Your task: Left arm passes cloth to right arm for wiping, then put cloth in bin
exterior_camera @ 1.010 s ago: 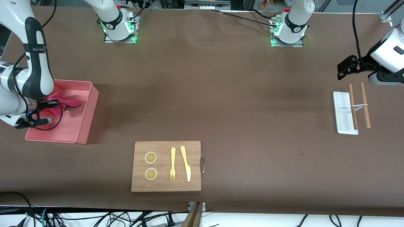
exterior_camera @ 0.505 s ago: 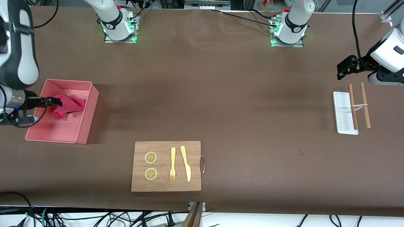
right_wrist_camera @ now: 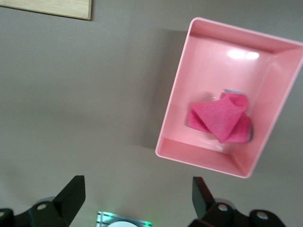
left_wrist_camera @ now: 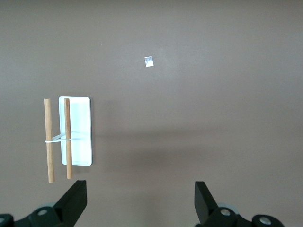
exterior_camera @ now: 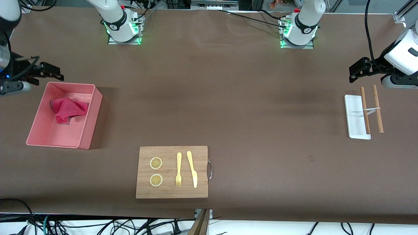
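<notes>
Right end effector [exterior_camera: 49, 72] risen, cloth [exterior_camera: 68, 109] uncovered

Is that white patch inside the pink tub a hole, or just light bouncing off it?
Glare, most likely: in the right wrist view two bright spots sit on the bin floor near one wall, beside the cloth; in the front view the bin shows no such patch and casts a soft shadow toward the table's middle.

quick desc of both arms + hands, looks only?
Both are white jointed arms with black joint caps on bases glowing green. The right arm has a silver wrist with a small blue light and looping black cables; the right hand is black with two fingers. The left arm shows no blue light; the left hand is also black.
</notes>
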{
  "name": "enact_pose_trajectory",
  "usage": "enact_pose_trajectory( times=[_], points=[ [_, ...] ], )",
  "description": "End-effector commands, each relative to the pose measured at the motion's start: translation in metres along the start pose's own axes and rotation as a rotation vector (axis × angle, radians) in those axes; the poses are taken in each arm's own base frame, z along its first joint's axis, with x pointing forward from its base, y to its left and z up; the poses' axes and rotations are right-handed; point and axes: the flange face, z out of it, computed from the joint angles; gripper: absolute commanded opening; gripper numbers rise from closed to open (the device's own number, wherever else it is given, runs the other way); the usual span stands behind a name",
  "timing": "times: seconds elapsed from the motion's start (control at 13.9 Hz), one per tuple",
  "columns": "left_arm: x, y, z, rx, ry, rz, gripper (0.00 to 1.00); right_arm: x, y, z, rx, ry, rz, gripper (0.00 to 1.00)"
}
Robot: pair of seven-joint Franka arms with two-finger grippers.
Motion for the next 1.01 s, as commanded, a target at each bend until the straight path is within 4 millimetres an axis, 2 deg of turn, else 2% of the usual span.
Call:
enact_pose_trajectory(
  times=[0.0, 0.14, 0.22, 0.36, 0.5, 0.79, 0.94],
  points=[
    [0.000, 0.011, -0.007, -0.025, -0.004, 0.041, 1.00, -0.013, -0.001, -0.037, -0.068, 0.027, -0.005, 1.00],
    [0.000, 0.013, -0.008, -0.024, 0.000, 0.044, 1.00, -0.022, 0.002, -0.050, -0.072, 0.055, 0.004, 1.00],
    [0.000, 0.016, -0.008, -0.023, 0.000, 0.047, 1.00, -0.022, 0.003, -0.049, -0.068, 0.054, 0.008, 1.00],
    [-0.003, 0.012, -0.006, -0.024, -0.025, 0.041, 1.00, -0.023, -0.011, -0.050, -0.069, 0.031, 0.036, 1.00],
    [-0.003, 0.013, -0.007, -0.022, -0.023, 0.046, 1.00, -0.030, -0.013, -0.051, -0.050, 0.007, 0.178, 1.00],
    [-0.004, 0.019, -0.006, -0.024, -0.031, 0.057, 1.00, -0.028, -0.018, -0.049, -0.021, -0.001, 0.185, 1.00],
    [-0.004, 0.021, -0.006, -0.022, -0.032, 0.061, 1.00, -0.026, -0.014, -0.051, -0.018, -0.005, 0.185, 1.00]
  ],
)
